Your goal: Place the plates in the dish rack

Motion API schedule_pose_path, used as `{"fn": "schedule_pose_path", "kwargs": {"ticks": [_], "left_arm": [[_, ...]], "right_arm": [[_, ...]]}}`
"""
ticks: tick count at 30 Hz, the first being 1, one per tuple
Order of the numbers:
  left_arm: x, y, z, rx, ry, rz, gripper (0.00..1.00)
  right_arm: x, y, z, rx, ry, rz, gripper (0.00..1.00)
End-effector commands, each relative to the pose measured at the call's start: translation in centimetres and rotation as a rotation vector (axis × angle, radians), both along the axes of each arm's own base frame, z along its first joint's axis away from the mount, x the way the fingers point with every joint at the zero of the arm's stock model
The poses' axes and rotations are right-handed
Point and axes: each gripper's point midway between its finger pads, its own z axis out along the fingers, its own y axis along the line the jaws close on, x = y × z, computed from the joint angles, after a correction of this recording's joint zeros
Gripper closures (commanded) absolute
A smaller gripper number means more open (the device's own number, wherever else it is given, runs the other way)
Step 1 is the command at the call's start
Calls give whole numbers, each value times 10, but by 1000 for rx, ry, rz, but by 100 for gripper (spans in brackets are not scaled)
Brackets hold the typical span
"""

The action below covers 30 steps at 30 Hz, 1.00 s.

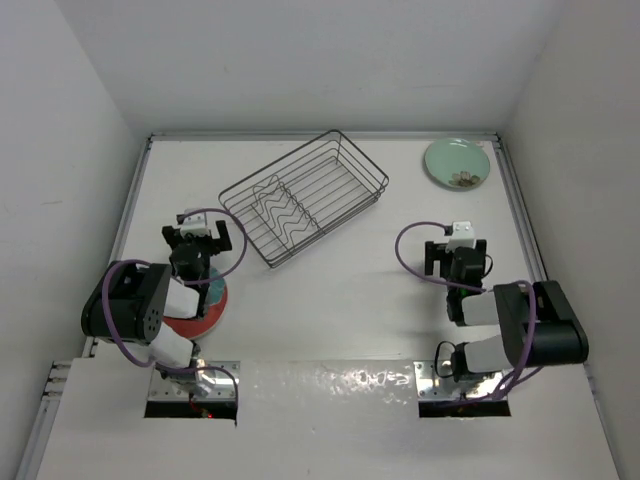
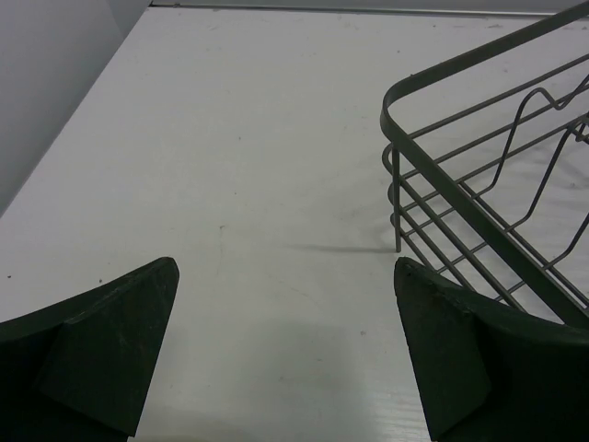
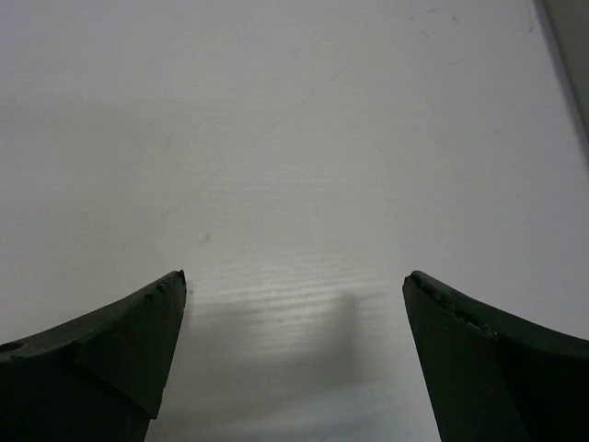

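Left claw fingers: two dark wedge-shaped tips fill the lower corners of the left wrist view, with bare white table between them.
Left gripper: released, jaws spread wide and holding nothing; it is low over the table and faces the far wall.
Right claw fingers: a matching pair of dark wedges sits low in the right wrist view, casting a soft shadow on the surface just ahead.
Right gripper: released as well, jaws wide apart with only table between them.
Dish rack: dark wire basket standing on the table at the far middle, turned at an angle. One corner lies just ahead and to the right of the left gripper.
Zigzag holder: wavy wire inside the rack, running across its width.
Red plate: flat on the table at the near left, under the left arm. The arm hides much of it; a red rim and a bit of teal centre show.
Mint green plate: flat in the far right corner, well apart from the rack and from the right gripper, with a small brownish motif near its edge.
Table: white, enclosed by pale walls.
Cables: purple loops hang off each arm.
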Motion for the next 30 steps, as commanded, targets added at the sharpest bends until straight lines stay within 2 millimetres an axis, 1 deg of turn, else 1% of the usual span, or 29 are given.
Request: {"fn": "schedule_pose_path", "kwargs": {"ticks": [1,2,3,4,5,6,7,8,9,10,11,12,14,15,16,17,18,19,20,21,22,23,24,25,26,27,28,29,30], "left_arm": [[7,1,20,-19,-76,0,0],[7,1,20,-19,-75,-1,0],[7,1,20,-19,-75,0,0],[8,1,21,-19,-76,-3,0],[10,-2,23,-11,-78,-19,0],[13,0,38,-14,-95,-11,0],[16,5,35,-14,-34,17,0],[29,3,29,88,157,-39,0],[35,1,29,149,247,-82,0],[38,4,34,177,380,-104,0],[37,5,44,159,401,-121,0],[36,16,62,57,405,-214,0],[30,42,99,-25,338,-240,0],[25,68,119,-25,309,-184,0],[20,74,138,-11,342,-179,0],[15,73,140,80,382,-263,8],[9,78,133,100,443,-302,12],[-6,76,125,76,539,-335,14],[-13,78,118,74,586,-371,16],[-22,90,98,13,666,-376,17],[-28,95,98,-23,698,-399,18],[-48,100,68,-168,817,-414,20],[-56,105,59,-231,860,-407,21],[-67,104,53,-308,906,-420,21],[-78,116,37,-397,943,-392,21],[-88,117,27,-441,975,-381,21],[-97,123,16,-463,1009,-357,23],[-104,125,7,-457,1042,-343,25],[-118,126,-9,-452,1095,-322,26]], "right_arm": [[31,-5,49,13,-58,-54,1],[25,-6,44,25,7,-75,1],[39,-5,69,53,-28,-89,1],[43,-3,82,57,-27,-76,1],[46,5,98,78,-36,-27,1],[49,7,111,88,-12,-16,1],[50,9,121,98,-10,-10,1],[49,12,135,112,2,2,1],[47,13,141,118,5,9,1],[47,17,149,118,3,31,1],[44,19,156,118,29,46,1],[43,24,164,117,20,80,1],[41,31,173,116,17,129,1],[40,39,178,121,5,181,1],[39,41,180,119,-1,195,2],[39,47,182,128,-7,230,3],[39,50,183,121,-11,256,4],[38,59,184,136,-11,304,5],[38,64,184,141,-8,329,6],[37,68,184,146,-4,351,8],[36,72,184,154,2,369,9],[35,78,184,138,12,416,10],[35,80,183,128,18,435,11],[33,83,181,128,26,452,11],[33,83,182,126,28,457,11],[33,84,181,123,29,464,11],[32,85,181,128,28,476,11],[32,87,181,134,31,485,11],[31,90,181,145,33,493,11]]}}
